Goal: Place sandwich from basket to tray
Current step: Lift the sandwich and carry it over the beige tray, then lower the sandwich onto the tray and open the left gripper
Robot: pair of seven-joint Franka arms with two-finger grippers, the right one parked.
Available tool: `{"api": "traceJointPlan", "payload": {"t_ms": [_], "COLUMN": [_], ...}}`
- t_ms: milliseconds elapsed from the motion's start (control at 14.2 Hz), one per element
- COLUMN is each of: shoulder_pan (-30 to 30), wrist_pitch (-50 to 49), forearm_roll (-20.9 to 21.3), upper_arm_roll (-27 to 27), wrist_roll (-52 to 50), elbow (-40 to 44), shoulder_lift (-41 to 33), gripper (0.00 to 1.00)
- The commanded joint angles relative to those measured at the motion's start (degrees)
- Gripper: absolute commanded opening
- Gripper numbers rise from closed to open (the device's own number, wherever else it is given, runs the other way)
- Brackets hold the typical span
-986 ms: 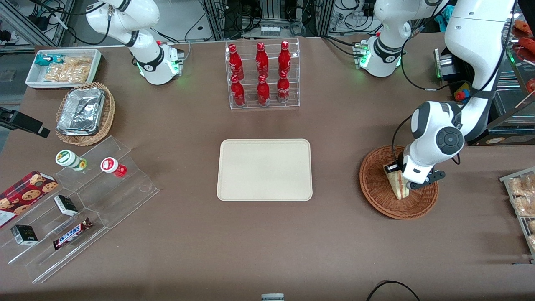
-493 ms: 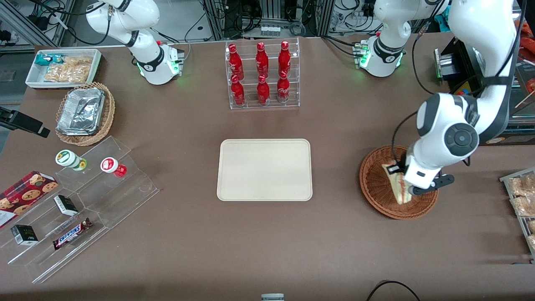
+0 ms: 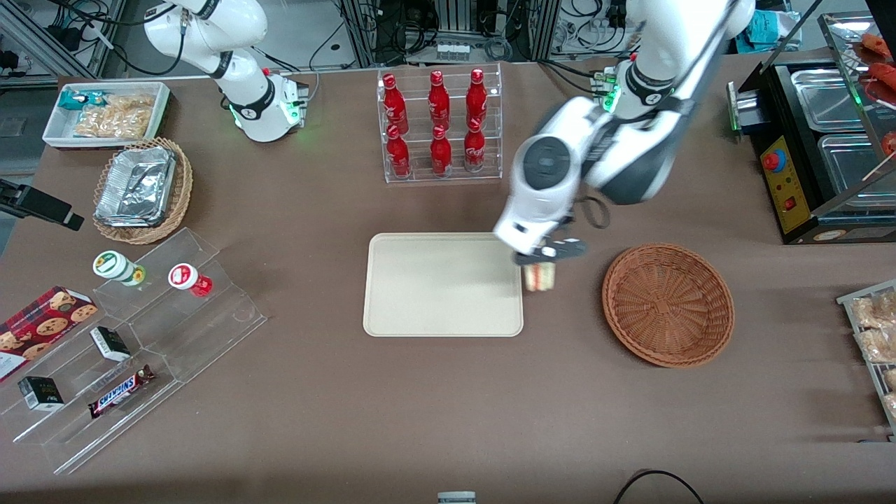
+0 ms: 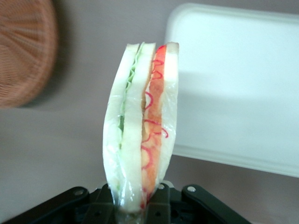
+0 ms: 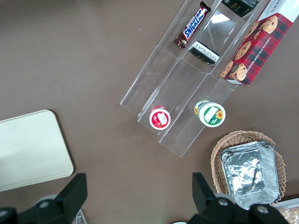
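The sandwich (image 4: pixel 140 135) shows white bread with green and red filling layers under clear wrap. The gripper (image 3: pixel 540 257) holding it is black on a white arm. The tray (image 3: pixel 434 294) is plain beige, the woven basket (image 3: pixel 667 304) reddish-brown, the table (image 3: pixel 420 406) dull brown.

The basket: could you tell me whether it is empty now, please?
Empty: the basket shows only bare wicker; the gripper holds the sandwich at the tray's edge.

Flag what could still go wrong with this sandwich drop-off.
The gripper holds the sandwich in the air over the tray edge nearest the basket; released here, it could land on the rim or table. It is pinched only at one end, so the slick wrap might slip.
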Motion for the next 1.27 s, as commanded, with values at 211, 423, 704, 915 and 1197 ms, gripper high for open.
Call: {"api": "traceJointPlan", "payload": {"t_ms": [211, 423, 704, 915, 1197], "shoulder_pan": [-12.24, -14.53, -14.37, -12.35, -5.32], "wrist_pitch": [3.8, 9.36, 10.25, 9.11, -3.42], "forearm_roll": [0.84, 4.79, 9.6, 11.83, 10.7], "upper_arm_roll": [1.51, 1.51, 1.6, 2.56, 3.01], "wrist_roll": [-11.36, -15.49, -15.24, -15.34, -8.43], "elbow": [21.18, 21.1, 21.01, 21.54, 21.19], "shoulder_lift": [20.76, 23.93, 24.38, 20.36, 8.68], "gripper": [0.13, 0.16, 1.0, 1.0, 1.0]}}
